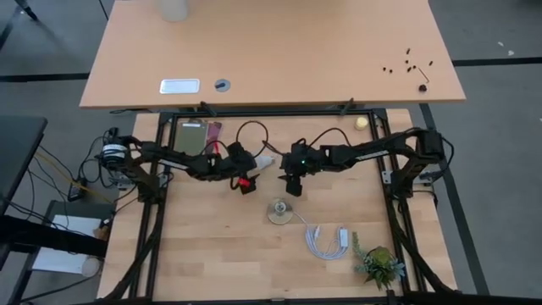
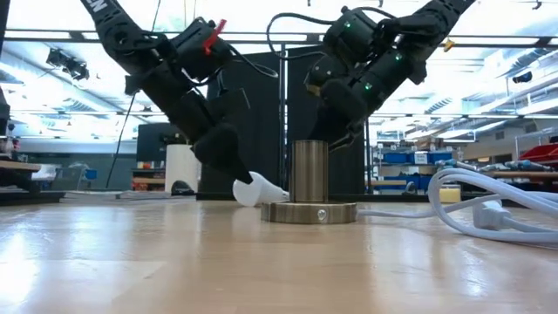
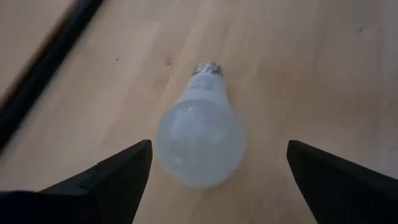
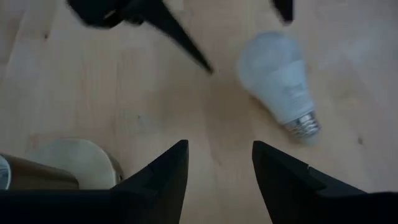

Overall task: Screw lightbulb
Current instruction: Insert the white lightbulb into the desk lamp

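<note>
A workshop with shelving and ceiling lights lies beyond a pale wooden table (image 1: 212,254), and a second, lighter tabletop (image 1: 279,51) stands past its far edge. No writing can be read on anything here but the white letters "EN" on the left arm.

The left arm reaches in toward the table's middle. The left gripper (image 3: 214,165) has its fingers (image 3: 121,174) spread wide, with the lightbulb (image 3: 199,140) lying on its side on the wood between them, touched by neither. The bulb's screw base points away from that gripper.

The right gripper (image 4: 217,165) hangs above the table just beside the bulb, its fingers partly apart and holding nothing. Below and in front of it stands the metal socket (image 2: 309,187), an upright cylinder on a round flat base.

A coiled white cable (image 1: 326,240) lies near the socket, a small potted plant (image 1: 378,264) beyond it at the table's corner.
</note>
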You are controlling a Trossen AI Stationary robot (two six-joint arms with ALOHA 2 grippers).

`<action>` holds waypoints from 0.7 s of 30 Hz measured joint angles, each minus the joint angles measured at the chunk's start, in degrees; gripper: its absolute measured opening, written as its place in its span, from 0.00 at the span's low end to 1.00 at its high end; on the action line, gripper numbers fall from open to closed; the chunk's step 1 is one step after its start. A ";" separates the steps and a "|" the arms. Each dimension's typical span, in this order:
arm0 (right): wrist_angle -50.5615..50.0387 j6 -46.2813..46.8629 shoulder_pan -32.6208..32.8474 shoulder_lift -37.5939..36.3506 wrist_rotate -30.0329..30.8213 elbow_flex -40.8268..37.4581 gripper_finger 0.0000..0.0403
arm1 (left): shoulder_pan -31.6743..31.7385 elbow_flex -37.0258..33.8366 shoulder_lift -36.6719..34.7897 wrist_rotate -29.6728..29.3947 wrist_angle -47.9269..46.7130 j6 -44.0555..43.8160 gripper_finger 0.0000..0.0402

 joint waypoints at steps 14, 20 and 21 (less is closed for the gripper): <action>2.47 -1.47 -1.71 -0.13 -2.33 -1.60 0.47 | 2.00 0.24 0.52 3.79 1.00 -1.53 0.94; 3.61 -2.70 -2.40 1.29 -2.29 -1.51 0.47 | 2.05 0.22 0.61 5.44 1.57 -1.84 0.94; 3.41 -2.72 -2.47 1.59 -2.29 -1.51 0.47 | 1.96 0.22 0.61 6.05 1.63 -2.15 0.94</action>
